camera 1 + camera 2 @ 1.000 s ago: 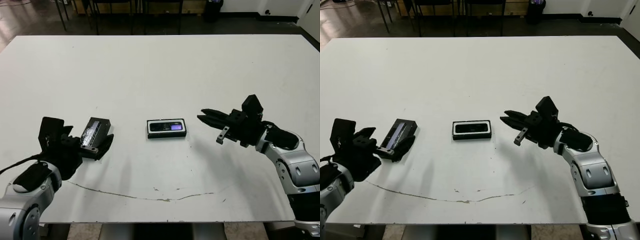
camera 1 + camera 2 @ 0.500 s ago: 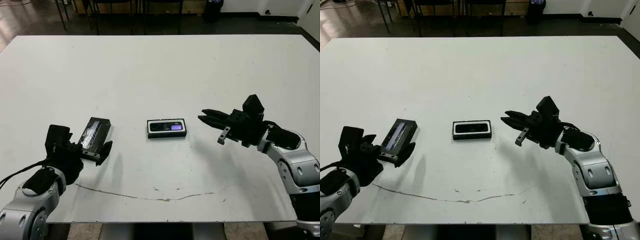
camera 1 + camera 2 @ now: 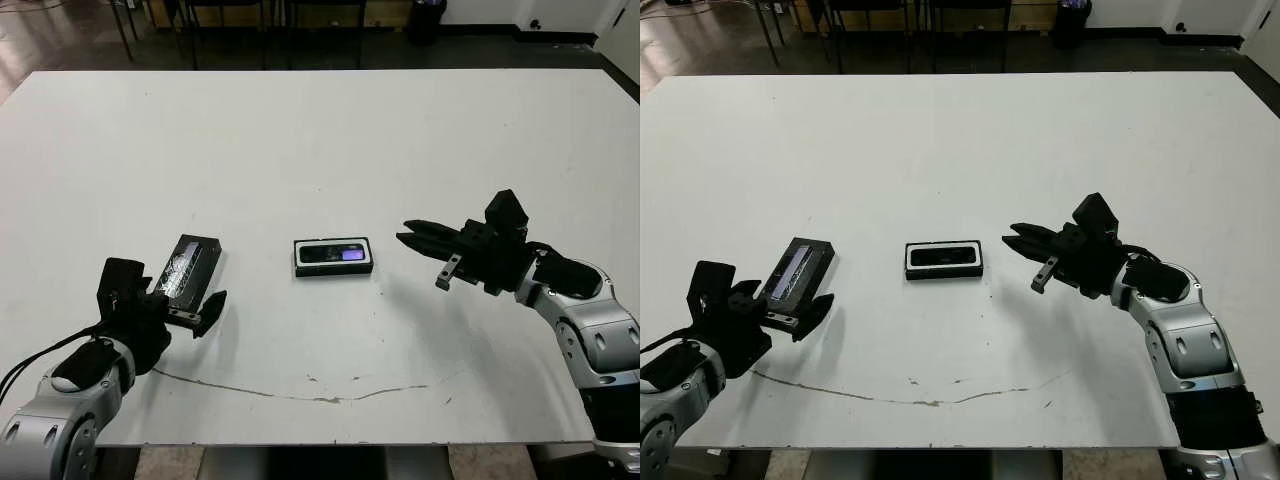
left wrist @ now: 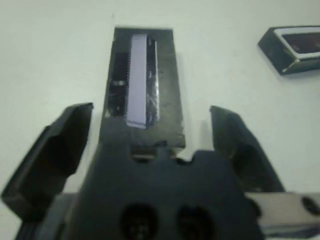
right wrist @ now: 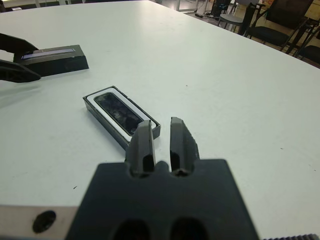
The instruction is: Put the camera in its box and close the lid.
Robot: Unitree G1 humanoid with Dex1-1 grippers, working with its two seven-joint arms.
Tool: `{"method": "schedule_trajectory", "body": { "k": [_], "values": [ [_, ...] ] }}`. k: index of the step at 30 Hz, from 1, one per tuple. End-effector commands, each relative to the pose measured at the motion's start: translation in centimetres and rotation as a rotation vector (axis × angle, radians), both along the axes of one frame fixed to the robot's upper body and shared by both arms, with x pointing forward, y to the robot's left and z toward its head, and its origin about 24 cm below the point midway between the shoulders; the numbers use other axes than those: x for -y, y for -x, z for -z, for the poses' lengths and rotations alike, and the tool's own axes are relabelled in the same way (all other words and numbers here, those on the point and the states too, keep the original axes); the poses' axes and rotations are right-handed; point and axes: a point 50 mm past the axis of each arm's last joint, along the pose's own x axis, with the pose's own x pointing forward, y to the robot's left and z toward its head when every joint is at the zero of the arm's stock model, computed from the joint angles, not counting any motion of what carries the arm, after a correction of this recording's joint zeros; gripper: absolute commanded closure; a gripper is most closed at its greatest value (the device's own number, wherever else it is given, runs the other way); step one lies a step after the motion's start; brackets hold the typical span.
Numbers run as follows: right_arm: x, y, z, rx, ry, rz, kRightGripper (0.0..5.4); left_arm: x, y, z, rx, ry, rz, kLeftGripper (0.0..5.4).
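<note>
- Our left gripper [image 4: 150, 145] spread wide around lid [image 3: 186, 268], near worktop's left edge; a skewed pinch could tip it.
- Right gripper [image 3: 412, 237] narrow, empty beside box [image 3: 334, 257] holding camera [image 3: 333, 254]; could nudge it.

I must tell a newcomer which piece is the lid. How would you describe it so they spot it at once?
On the white table, look at the robot's left side, just ahead of the open left gripper. The lid lies there outer face up, angled. Unlike the white-lined box at the centre holding the camera, it has a pale strip on top.
</note>
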Motion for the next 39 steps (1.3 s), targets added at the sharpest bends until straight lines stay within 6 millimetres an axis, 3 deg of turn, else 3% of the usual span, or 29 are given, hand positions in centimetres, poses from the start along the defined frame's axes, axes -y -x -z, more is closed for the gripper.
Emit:
{"method": "schedule_trajectory", "body": {
  "k": [1,9,13,20,26,34,39],
  "values": [
    [0.6,0.1,0.3,-0.023,0.027,0.011,5.4,-0.2,0.4,0.4,-0.039,0.013,-0.038,1.4],
    [0.6,0.0,0.5,-0.039,0.024,0.012,5.4,-0.2,0.6,0.3,-0.04,0.002,-0.057,3.32],
    [0.7,0.0,0.5,-0.04,0.02,0.007,5.4,-0.1,0.7,0.3,-0.035,0.02,-0.081,3.97],
    [0.7,0.1,0.6,-0.053,0.014,0.009,5.4,0.1,0.9,-0.1,0.012,0.041,-0.071,4.11],
    [0.6,0.1,0.7,-0.044,0.013,0.005,5.4,0.2,0.4,-2.2,0.157,0.023,0.007,4.11],
    [0.9,-0.1,0.4,-0.038,-0.009,0.032,5.4,-0.3,-2.9,-6.0,0.408,-0.153,0.234,4.11],
    [1.3,-0.3,0.0,-0.022,-0.011,0.052,5.4,0.7,-6.0,-7.0,0.486,-0.245,0.443,4.11]
  ]
}}
